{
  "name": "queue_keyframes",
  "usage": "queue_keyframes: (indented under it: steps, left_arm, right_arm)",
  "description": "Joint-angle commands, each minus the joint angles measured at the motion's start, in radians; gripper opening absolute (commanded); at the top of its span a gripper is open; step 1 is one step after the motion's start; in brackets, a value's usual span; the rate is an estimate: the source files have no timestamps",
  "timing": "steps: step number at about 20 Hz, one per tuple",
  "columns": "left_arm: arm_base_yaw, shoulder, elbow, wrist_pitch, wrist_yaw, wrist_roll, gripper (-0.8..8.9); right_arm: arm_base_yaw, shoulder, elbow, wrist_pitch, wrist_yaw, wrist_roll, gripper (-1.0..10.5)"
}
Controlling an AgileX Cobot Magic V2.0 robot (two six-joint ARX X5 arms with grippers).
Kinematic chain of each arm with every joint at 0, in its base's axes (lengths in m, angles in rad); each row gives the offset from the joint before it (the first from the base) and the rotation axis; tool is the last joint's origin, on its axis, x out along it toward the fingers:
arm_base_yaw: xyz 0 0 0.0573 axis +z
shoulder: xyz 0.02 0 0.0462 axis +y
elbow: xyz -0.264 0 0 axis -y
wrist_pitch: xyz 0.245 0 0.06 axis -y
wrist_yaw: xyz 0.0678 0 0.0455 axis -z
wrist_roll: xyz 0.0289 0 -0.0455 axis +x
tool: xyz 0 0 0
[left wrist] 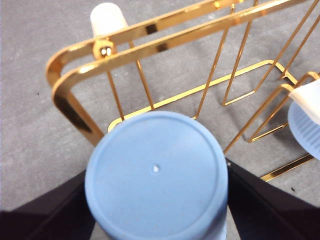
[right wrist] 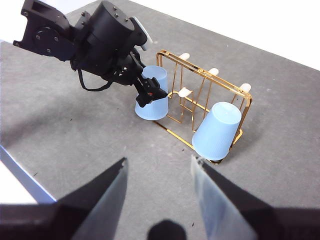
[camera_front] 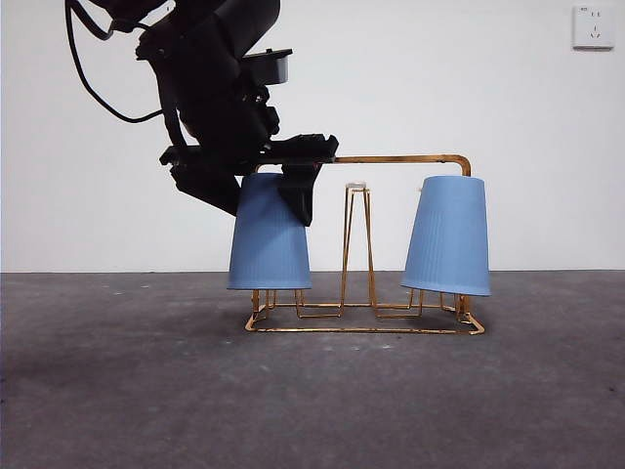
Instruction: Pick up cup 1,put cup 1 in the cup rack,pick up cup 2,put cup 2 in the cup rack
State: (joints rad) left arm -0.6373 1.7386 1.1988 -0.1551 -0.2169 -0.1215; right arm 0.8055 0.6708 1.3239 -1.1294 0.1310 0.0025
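Note:
The gold wire cup rack stands mid-table. A blue cup sits upside down on a peg at one end of it. A second blue cup is upside down at the other end, low over the rack's base. My left gripper comes down from the upper left and is shut on this cup near its top. In the left wrist view the cup's base fills the gap between the jaws, with the rack's handle beyond. My right gripper is open and empty, high above the table, well short of the rack.
A bare white-capped peg stands in the rack's middle between the two cups. A wall socket is at the upper right. The dark table's edge shows near the right arm.

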Motion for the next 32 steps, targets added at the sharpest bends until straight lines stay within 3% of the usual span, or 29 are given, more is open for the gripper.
queue_keyframes:
  steps: [1, 4, 6, 17, 22, 26, 32]
  left_arm:
    - [0.0, 0.011, -0.013, -0.039, 0.015, -0.002, 4.17]
    - [0.001, 0.01, -0.013, -0.051, 0.017, -0.003, 4.24]
    - [0.006, 0.01, -0.012, -0.071, 0.045, -0.01, 5.13]
    - [0.007, -0.06, -0.012, -0.32, 0.146, -0.032, 5.12]
    - [0.005, -0.233, -0.012, -0.453, 0.154, -0.059, 5.07]
    - [-0.01, -0.423, -0.012, -0.544, 0.253, -0.066, 5.03]
    - [-0.063, -0.678, -0.012, -0.618, 0.307, -0.122, 5.02]
  right_arm:
    - [0.0, -0.002, -0.004, 0.005, -0.001, -0.006, 2.2]
    - [0.0, -0.001, -0.004, 0.004, -0.002, -0.006, 2.2]
    - [0.0, -0.002, -0.004, 0.004, -0.001, -0.007, 2.2]
    - [0.0, -0.001, -0.004, -0.005, -0.005, -0.019, 2.2]
    - [0.0, -0.001, -0.004, -0.027, -0.013, -0.033, 2.2]
    - [0.0, -0.001, -0.004, -0.044, -0.013, -0.034, 2.2]
    - [0.0, 0.0, -0.004, -0.053, -0.012, -0.033, 2.2]
